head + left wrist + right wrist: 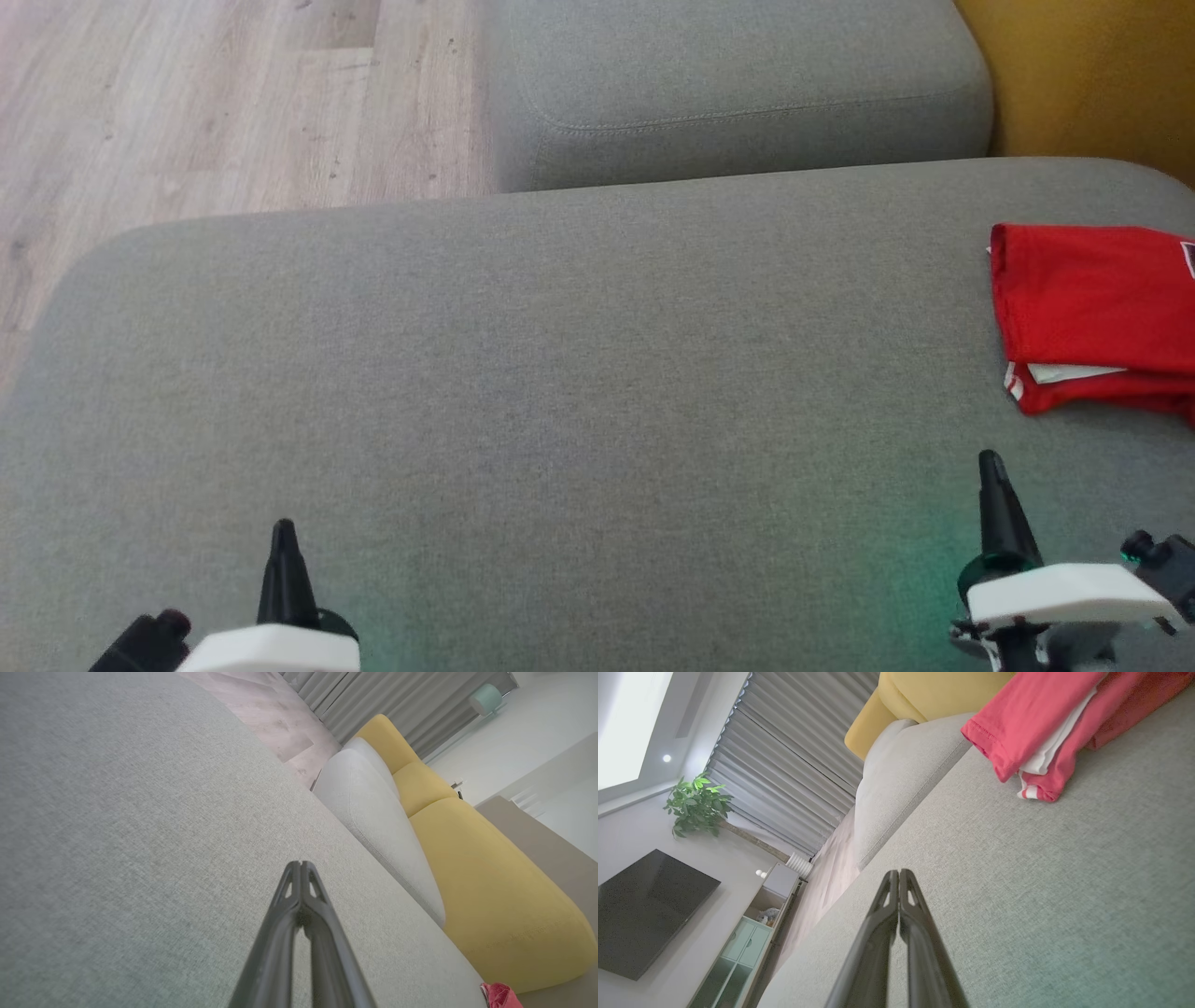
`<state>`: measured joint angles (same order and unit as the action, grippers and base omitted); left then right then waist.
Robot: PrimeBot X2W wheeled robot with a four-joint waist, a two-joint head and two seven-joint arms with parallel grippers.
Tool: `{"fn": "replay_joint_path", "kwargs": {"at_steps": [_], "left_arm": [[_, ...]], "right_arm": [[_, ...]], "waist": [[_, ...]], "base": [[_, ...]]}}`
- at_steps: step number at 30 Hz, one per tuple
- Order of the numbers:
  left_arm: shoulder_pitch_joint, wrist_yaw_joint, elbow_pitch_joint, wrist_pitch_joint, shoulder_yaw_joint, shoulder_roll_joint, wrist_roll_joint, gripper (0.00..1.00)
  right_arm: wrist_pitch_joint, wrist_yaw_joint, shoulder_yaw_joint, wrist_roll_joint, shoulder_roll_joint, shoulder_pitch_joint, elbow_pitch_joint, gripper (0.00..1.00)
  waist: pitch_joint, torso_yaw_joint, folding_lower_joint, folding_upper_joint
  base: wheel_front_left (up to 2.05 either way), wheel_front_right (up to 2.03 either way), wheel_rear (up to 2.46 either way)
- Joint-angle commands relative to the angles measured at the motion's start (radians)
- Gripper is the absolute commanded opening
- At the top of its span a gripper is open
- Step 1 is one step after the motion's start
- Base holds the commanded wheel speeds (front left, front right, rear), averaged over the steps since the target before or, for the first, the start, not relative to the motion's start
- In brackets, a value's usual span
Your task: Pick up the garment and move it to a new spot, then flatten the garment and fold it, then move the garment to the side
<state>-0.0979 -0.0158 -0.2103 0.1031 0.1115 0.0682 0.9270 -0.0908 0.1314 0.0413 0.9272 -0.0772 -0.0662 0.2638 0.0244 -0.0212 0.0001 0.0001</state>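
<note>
2 grippers: left gripper point(283, 534) low at the near left, right gripper point(990, 462) low at the near right, both over the grey sofa seat point(560, 373), well apart from each other.
Jaws: pressed tip to tip on both sides, nothing between them.
Place of the garment point(1092, 308): far right of the seat, folded into a flat red packet, ahead of the right gripper and apart from it, partly cut off by the head view's right edge.
Step in hand: judged the last one, the move to the side, seemingly done or nearly so.
Doing it well: no further touch if the spot suffices; otherwise a wide opening first, then a pinch through all layers at the near edge, then a low slide rather than a lift, to spare the fold.
Long axis: seemingly across the robot's front, left to right; not certain, far end out of frame.
Pointing: stitched red edge toward the robot's left; open layers, white sleeve and striped trim toward the robot, at the near left corner.
</note>
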Motion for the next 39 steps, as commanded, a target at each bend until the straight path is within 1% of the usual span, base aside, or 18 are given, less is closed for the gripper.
{"fn": "replay_joint_path", "kwargs": {"at_steps": [1,39], "left_arm": [[0.065,0.014,0.025,-0.007,-0.032,0.014,0.032,0.0],[0.151,0.097,-0.011,-0.115,-0.124,0.015,0.462,0.0]], "right_arm": [[0.007,0.0,0.0,0.034,-0.008,0.063,-0.03,0.0],[0.114,-0.001,-0.077,0.456,-0.001,0.131,-0.024,0.0]], "waist": [[-0.001,0.001,-0.0001,-0.0001],[-0.018,0.013,-0.0001,-0.0001]], "base": [[0.0,0.0,0.0],[0.0,0.0,0.0]]}}
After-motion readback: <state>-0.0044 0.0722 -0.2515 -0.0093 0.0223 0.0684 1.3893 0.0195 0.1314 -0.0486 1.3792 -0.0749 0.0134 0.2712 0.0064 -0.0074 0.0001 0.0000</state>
